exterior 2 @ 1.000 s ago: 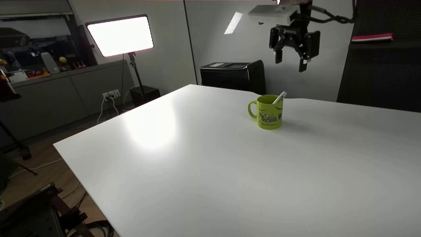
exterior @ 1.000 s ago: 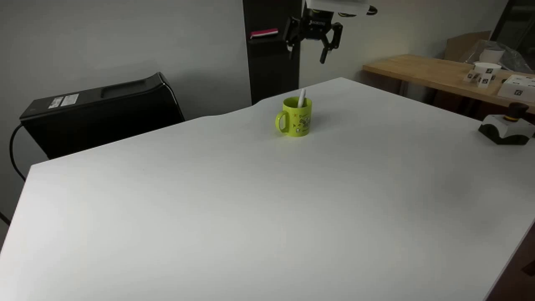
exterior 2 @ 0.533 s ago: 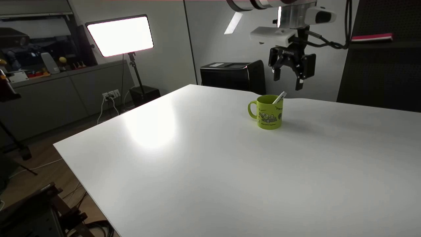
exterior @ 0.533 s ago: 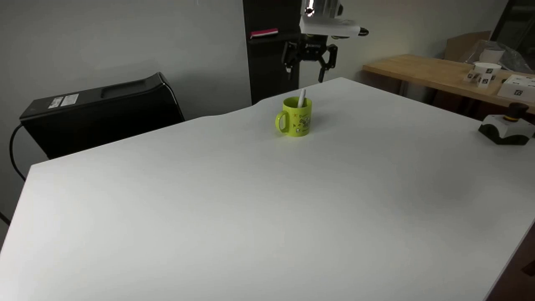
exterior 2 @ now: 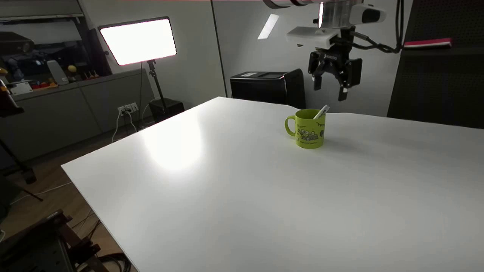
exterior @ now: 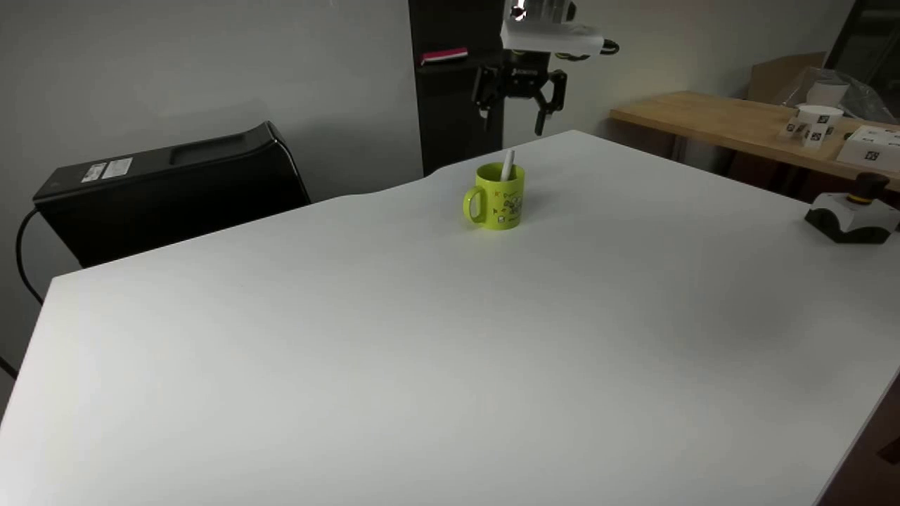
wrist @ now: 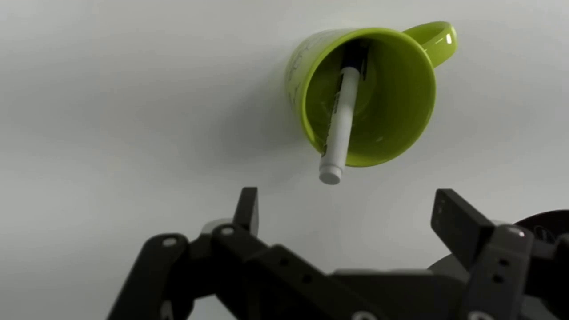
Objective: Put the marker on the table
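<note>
The white marker (wrist: pixel 341 120) stands tilted inside the lime-green mug (wrist: pixel 400 102), its dark blue cap end down and its white end sticking out over the rim. The marker shows in both exterior views (exterior: pixel 508 166) (exterior 2: pixel 321 112). The mug (exterior: pixel 502 207) (exterior 2: pixel 309 132) stands upright on the white table (exterior: pixel 422 351) (exterior 2: pixel 283 204). My gripper (wrist: pixel 344 193) is open and empty, pointing down. It hangs above the mug and apart from the marker in both exterior views (exterior: pixel 513 129) (exterior 2: pixel 329 93). In the wrist view the marker's white end lies just beyond the gap between the fingertips.
A black-and-white box with a dark knob (exterior: pixel 854 214) sits at the table's edge. A wooden table (exterior: pixel 703 116) with white items stands behind. A black case (exterior: pixel 176 190) stands beyond the table's edge. A bright lamp panel (exterior 2: pixel 140 40) stands behind the table.
Over the last second my open gripper has come down toward the mug, then risen very slightly. The mug and marker have not moved.
</note>
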